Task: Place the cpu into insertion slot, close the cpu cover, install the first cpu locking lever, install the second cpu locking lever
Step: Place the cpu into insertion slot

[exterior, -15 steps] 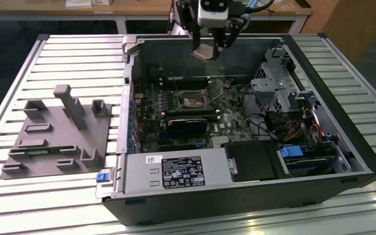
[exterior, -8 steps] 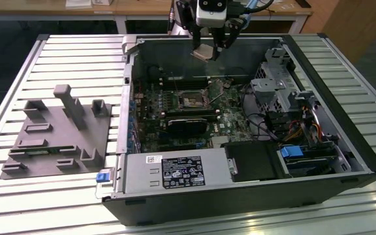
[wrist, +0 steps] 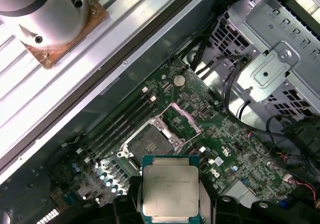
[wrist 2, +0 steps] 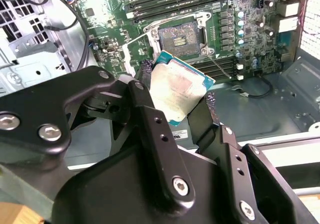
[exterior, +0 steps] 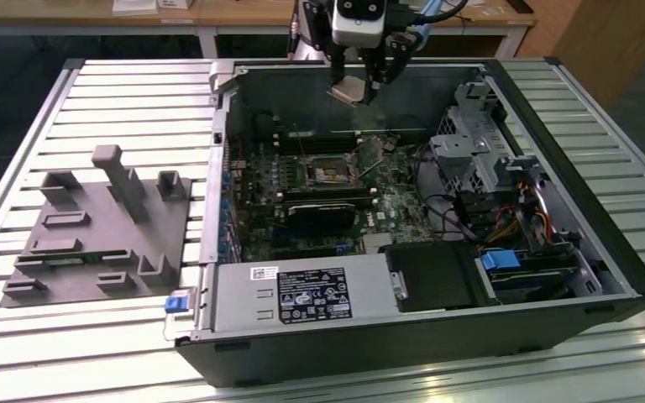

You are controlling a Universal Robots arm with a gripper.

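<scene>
Second wrist view: end effector [wrist 2: 177, 86] pinches cpu [wrist 2: 172, 93]; first wrist view shows its top.

Bare insertion slot [wrist 2: 181, 35] — memory slots [wrist 2: 180, 1] alongside

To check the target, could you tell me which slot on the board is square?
The insertion slot, a square socket with a dark centre and metal rim; the memory slots beside it are long and narrow.

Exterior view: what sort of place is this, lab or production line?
Probably a robotics lab bench, not a line: one open PC case on a slatted metal table, a grey fixture block beside it, wooden desks behind. The gripper holds the cpu over the case.
</scene>
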